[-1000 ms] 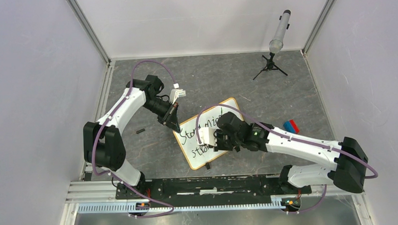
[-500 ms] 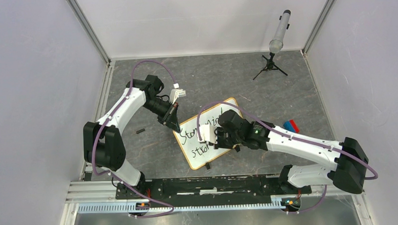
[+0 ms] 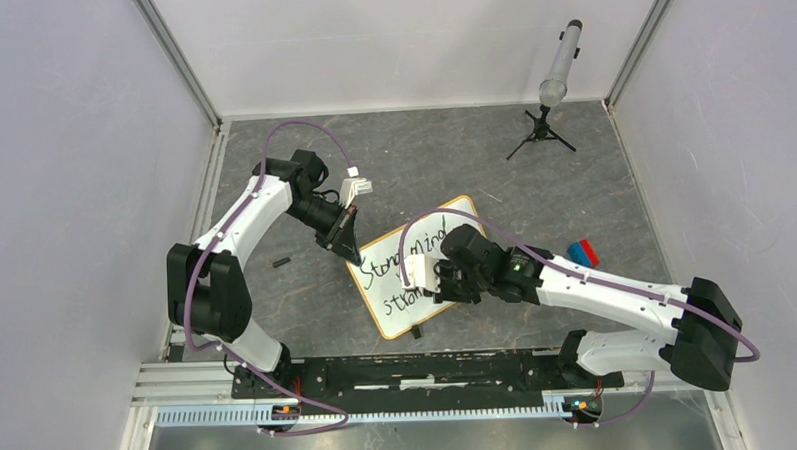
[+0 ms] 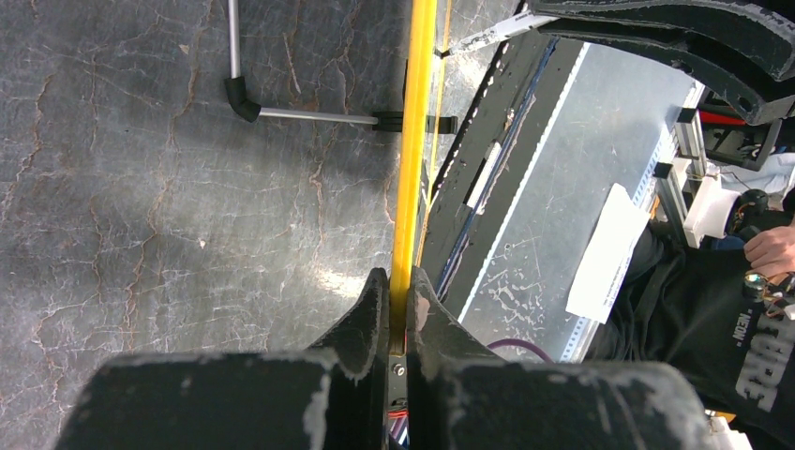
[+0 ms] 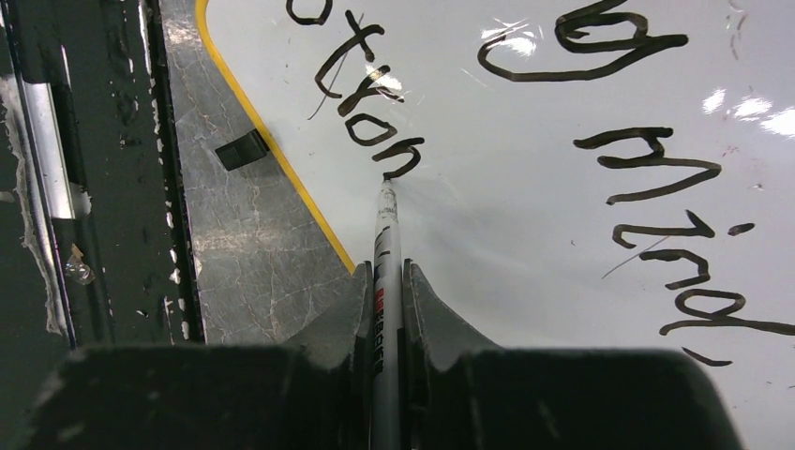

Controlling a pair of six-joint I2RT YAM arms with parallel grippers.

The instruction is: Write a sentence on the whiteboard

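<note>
Yellow plastic frames the whiteboard (image 3: pixel 375 286), which from above stands tilted and skewed on the grey table (image 3: pixel 273 179) between my two arms, one corner pointing at my bases. It carries two lines of black writing. My left gripper (image 3: pixel 354 255) pinches its far-left corner, and my right gripper (image 3: pixel 429 289) hangs over the lower line. I judge the board could pivot about that single pinched corner if my writing stroke pushes sideways. In my left wrist view the left gripper (image 4: pixel 400 281) has its jaws shut tight on the thin yellow edge of the whiteboard (image 4: pixel 415 112), seen end-on. That is a narrow hold on smooth plastic, so a hard press from the other arm might pull it free. In my right wrist view the right gripper (image 5: pixel 387 281) has its jaws closed narrow on a marker (image 5: pixel 386 244), with the tip touching the whiteboard (image 5: pixel 525 281) at the end of the letters "stron" (image 5: pixel 366 122). The frame and a small black foot (image 5: pixel 242 150) are near that tip, so the next strokes could run onto the plastic or off the board. The marker might also slide up through my jaws, and my wrist could smear the fresh ink.
</note>
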